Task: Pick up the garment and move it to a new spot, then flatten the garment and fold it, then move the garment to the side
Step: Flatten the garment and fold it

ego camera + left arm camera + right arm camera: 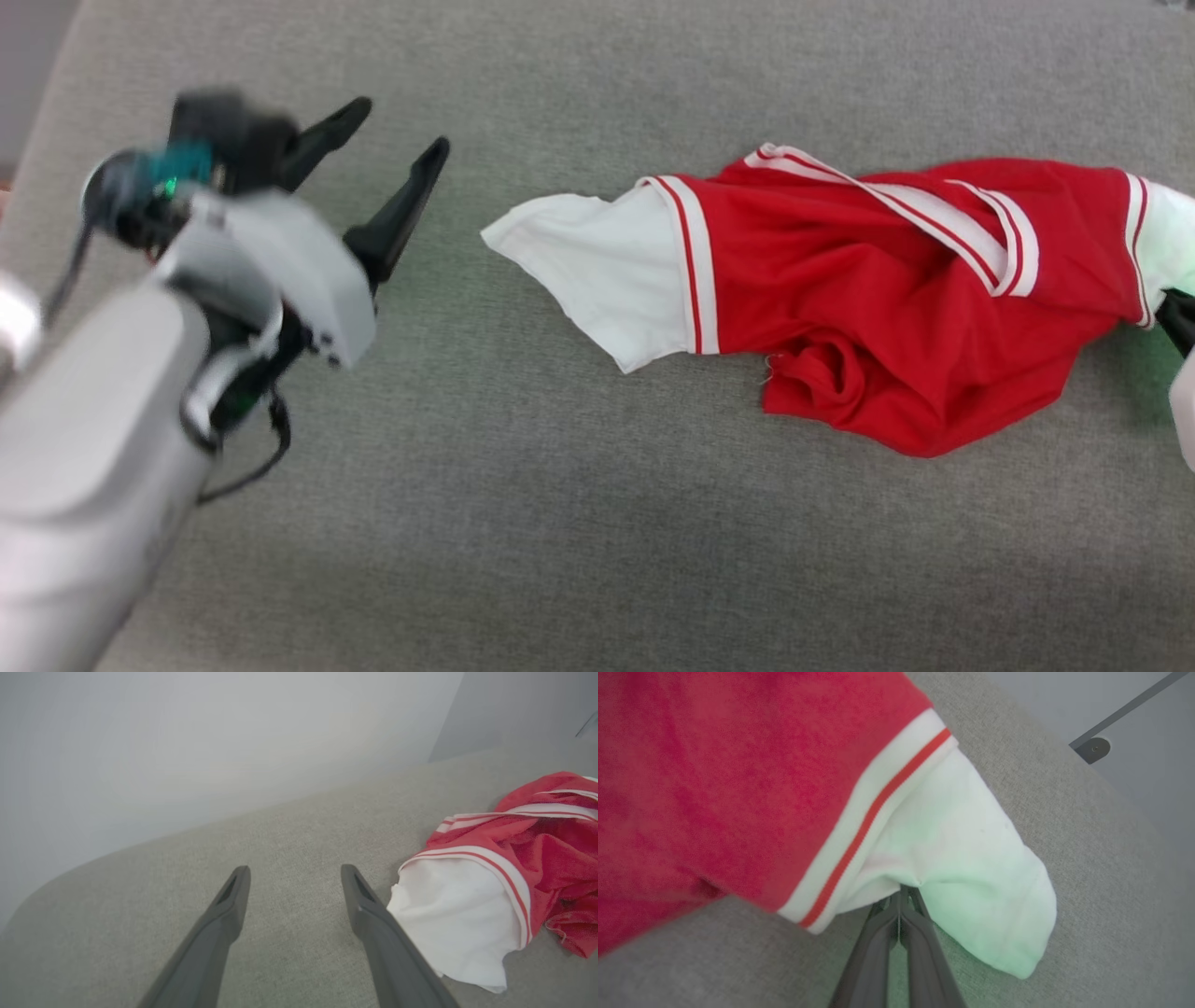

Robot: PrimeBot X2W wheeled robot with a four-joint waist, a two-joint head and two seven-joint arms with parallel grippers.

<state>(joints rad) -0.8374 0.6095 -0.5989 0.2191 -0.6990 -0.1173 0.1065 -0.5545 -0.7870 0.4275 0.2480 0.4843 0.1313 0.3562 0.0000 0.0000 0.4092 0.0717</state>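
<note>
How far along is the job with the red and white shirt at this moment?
Done: nothing clearly; the garment lies crumpled on the grey surface. In hand: the right gripper, fingers shut, pinches one white sleeve. The left gripper, fingers open, hovers near the other sleeve, apart from it. Left: moving, flattening, folding, setting aside.

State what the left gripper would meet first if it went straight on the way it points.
Probably the grey woven fabric surface, not the red-and-white jersey garment, which lies off to one side of the left gripper; depth is unclear.
</note>
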